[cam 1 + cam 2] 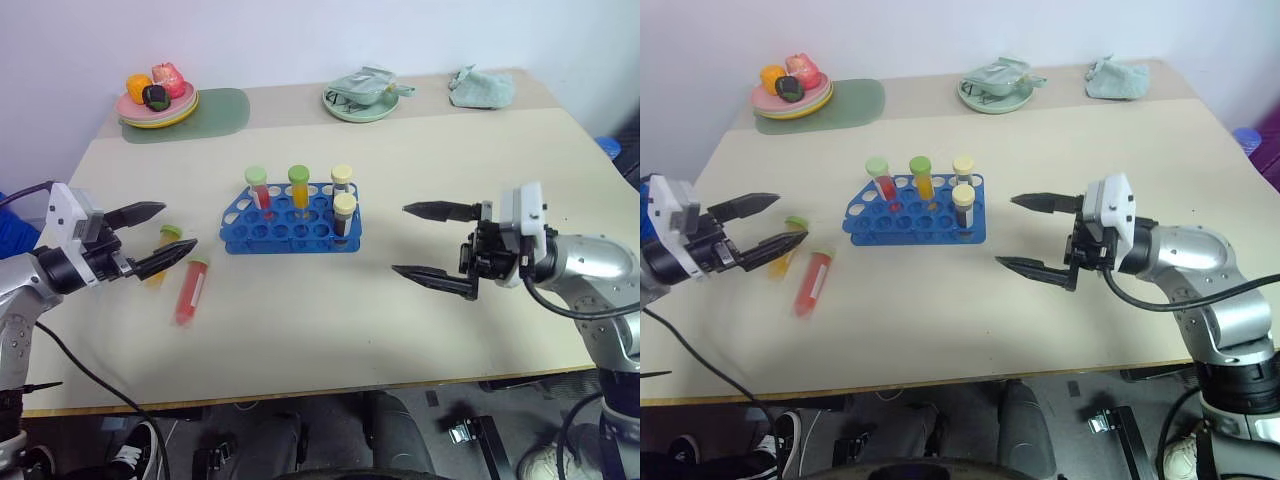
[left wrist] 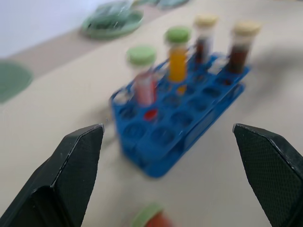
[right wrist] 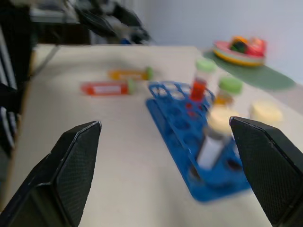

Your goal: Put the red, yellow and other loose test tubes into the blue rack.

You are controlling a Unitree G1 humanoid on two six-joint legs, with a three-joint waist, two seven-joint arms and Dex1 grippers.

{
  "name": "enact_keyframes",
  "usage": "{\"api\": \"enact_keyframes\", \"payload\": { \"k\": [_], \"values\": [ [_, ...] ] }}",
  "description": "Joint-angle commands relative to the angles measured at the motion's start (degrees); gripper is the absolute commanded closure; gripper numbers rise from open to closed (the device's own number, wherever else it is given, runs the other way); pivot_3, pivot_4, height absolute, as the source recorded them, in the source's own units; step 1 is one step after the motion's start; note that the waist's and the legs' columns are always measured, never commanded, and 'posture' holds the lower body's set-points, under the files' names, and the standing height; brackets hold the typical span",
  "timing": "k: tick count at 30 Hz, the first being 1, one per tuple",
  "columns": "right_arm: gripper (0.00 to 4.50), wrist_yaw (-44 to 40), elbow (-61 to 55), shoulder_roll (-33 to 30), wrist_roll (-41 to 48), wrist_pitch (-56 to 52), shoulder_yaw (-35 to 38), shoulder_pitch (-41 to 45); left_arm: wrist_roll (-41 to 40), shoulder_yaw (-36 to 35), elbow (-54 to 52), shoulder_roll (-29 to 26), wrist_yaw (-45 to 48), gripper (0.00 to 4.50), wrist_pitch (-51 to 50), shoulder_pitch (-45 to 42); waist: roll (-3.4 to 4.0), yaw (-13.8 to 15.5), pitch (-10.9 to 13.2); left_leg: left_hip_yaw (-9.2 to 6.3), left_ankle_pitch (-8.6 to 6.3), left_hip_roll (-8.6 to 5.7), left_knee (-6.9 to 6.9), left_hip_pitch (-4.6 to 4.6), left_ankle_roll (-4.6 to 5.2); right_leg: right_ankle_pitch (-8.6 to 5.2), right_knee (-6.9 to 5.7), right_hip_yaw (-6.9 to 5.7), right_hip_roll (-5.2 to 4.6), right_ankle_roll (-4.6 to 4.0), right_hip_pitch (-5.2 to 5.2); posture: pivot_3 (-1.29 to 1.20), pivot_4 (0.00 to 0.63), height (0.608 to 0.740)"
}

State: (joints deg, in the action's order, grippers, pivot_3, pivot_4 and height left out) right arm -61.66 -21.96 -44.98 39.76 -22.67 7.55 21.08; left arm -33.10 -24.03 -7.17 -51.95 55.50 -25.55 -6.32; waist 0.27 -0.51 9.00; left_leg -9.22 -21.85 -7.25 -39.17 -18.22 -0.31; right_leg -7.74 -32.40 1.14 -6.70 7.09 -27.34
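The blue rack (image 1: 290, 222) stands mid-table and holds several upright capped tubes, one red, one orange and two dark ones. Two loose test tubes lie on the table to its left. One is a red tube (image 1: 189, 291) with a green cap. The other is a yellow-orange tube (image 1: 160, 262) with a green cap, partly behind my left gripper's lower finger. My left gripper (image 1: 180, 226) hovers open just above these two and holds nothing. My right gripper (image 1: 400, 239) is open and empty to the right of the rack, pointing at it. The right wrist view shows the rack (image 3: 189, 142) and both loose tubes.
A plate of toy fruit (image 1: 158, 100) sits on a pale green mat (image 1: 215, 115) at the back left. A green plate with a crumpled item (image 1: 362, 95) and a cloth (image 1: 482, 88) lie along the back. The table's front edge (image 1: 300, 392) is near.
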Motion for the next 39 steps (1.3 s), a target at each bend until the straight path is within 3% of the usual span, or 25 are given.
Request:
{"api": "enact_keyframes", "payload": {
  "k": [1,11,14,20,25,31,39],
  "values": [
    [0.06,1.4,-1.0,1.8,1.3,-0.8,-0.7,2.9,3.8,-0.2,1.8,-3.6,-4.3,0.0,-4.9,0.0,0.0,0.0,0.0,0.0,0.0,0.0,0.01,-0.01,0.01,0.0,0.02,-0.01,0.0,0.0,0.0,0.0,0.15,0.74],
    [0.06,1.8,1.2,5.7,-2.6,1.4,-4.6,4.5,8.9,8.5,3.9,-10.4,-16.9,0.0,-29.2,-14.9,-0.08,-0.2,0.0,-0.09,-0.02,0.0,-0.01,-0.11,0.03,0.1,0.08,-0.15,0.0,0.03,0.0,0.0,0.15,0.74],
    [0.06,1.8,0.9,6.0,-2.6,1.0,-4.6,4.5,3.3,9.4,7.0,-9.4,-15.6,0.0,-42.6,-23.2,-0.09,-0.2,0.0,-0.11,-0.02,0.0,0.0,-0.12,0.02,0.1,0.07,-0.17,0.01,0.03,-0.02,0.0,0.15,0.74],
    [0.06,2.1,0.4,5.9,-2.5,0.4,-4.5,3.6,8.7,20.8,14.2,-12.1,-17.3,0.0,-51.6,-32.0,-0.09,-0.4,0.0,-0.13,-0.02,-0.01,0.0,-0.12,0.02,0.1,0.07,-0.19,0.03,0.03,-0.03,0.0,0.15,0.74],
    [0.06,2.5,0.6,6.6,-2.9,0.7,-4.8,3.4,10.2,31.1,20.9,-13.3,-12.7,0.0,-55.5,-39.3,-0.1,-0.3,0.0,-0.13,-0.02,-0.02,-0.01,-0.14,0.02,0.1,0.06,-0.19,0.04,0.03,-0.03,0.0,0.15,0.74],
    [0.06,2.9,0.8,7.3,-3.7,0.9,-5.7,3.7,12.3,37.0,35.6,-8.0,-11.9,0.0,-60.6,-51.4,-0.11,-0.3,0.0,-0.15,-0.02,-0.17,-0.09,-0.14,0.02,0.11,0.04,-0.22,0.02,0.05,0.02,0.0,0.15,0.74],
    [0.06,2.8,1.5,7.8,-4.9,1.2,-6.3,4.1,20.5,46.8,54.5,-2.8,-5.8,0.0,-51.1,-62.8,-0.11,-0.5,0.0,-0.09,-0.01,-0.2,-0.08,-0.14,0.01,0.11,0.01,-0.22,0.03,0.05,-0.06,0.0,0.15,0.74]
  ]
}}
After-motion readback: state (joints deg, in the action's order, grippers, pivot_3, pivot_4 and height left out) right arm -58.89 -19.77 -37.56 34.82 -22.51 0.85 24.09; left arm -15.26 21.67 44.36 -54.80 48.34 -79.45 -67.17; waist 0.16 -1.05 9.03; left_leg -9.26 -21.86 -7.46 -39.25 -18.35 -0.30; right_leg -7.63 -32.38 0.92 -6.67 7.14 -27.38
